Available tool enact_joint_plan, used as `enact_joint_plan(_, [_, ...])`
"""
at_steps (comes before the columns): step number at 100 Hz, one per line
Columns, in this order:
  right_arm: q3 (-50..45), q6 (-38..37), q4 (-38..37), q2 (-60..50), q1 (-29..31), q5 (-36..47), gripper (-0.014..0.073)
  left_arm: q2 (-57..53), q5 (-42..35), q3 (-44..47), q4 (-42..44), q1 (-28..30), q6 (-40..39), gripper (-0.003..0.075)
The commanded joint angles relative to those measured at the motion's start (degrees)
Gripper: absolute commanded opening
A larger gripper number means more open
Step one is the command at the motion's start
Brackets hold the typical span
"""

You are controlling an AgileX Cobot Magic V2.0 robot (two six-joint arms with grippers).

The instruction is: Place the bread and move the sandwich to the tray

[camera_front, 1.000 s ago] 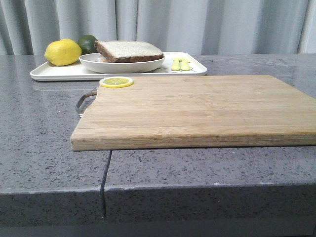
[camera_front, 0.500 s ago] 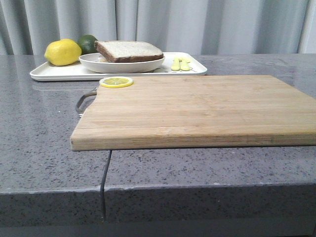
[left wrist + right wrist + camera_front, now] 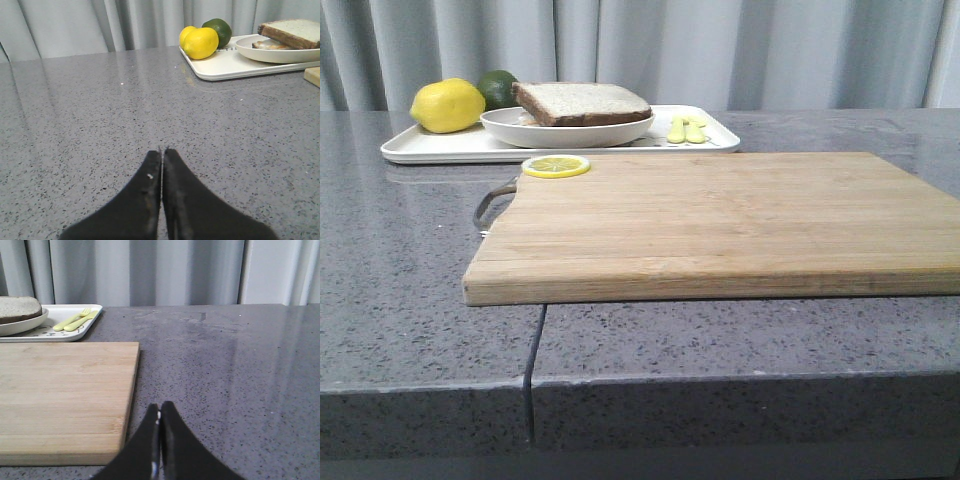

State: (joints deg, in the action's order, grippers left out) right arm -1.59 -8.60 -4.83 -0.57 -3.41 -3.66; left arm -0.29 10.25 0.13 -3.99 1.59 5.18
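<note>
Resting sandwich on the tray, both arms low over the counter

Sitting on its plate [image 3: 566, 129], the sandwich [image 3: 580, 103] is on the tray [image 3: 440, 147] at the far left of the counter [image 3: 410, 260], beside a lemon [image 3: 447, 105] and a lime [image 3: 498, 88]; small yellow cutlery [image 3: 685, 130] lies on the tray's right part; a lemon slice [image 3: 556, 166] sits on the board [image 3: 720, 220] corner; left gripper [image 3: 162, 152] has jaws pressed together, holding nothing; right gripper [image 3: 159, 407] likewise.

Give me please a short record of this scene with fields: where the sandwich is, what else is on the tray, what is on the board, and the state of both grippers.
sandwich: on its plate, on the tray
also on tray: lemon, lime, yellow-green cutlery
cutting board: holds only a lemon slice at its far left corner
left gripper: shut, holding nothing, over the bare counter
right gripper: shut, holding nothing, beside the board
</note>
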Motion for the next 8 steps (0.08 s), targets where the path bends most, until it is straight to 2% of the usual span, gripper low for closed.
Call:
enact_joint_plan(1, [0.03,0.18,0.05,-1.18,0.01,4.03,-0.0066,-1.89,-4.42,0.89,-0.11,0.17,-0.51,-0.0019])
enact_joint_plan(8, [0.03,0.18,0.05,-1.18,0.01,4.03,-0.0066,-1.89,-4.42,0.89,-0.11,0.17,-0.51,-0.0019])
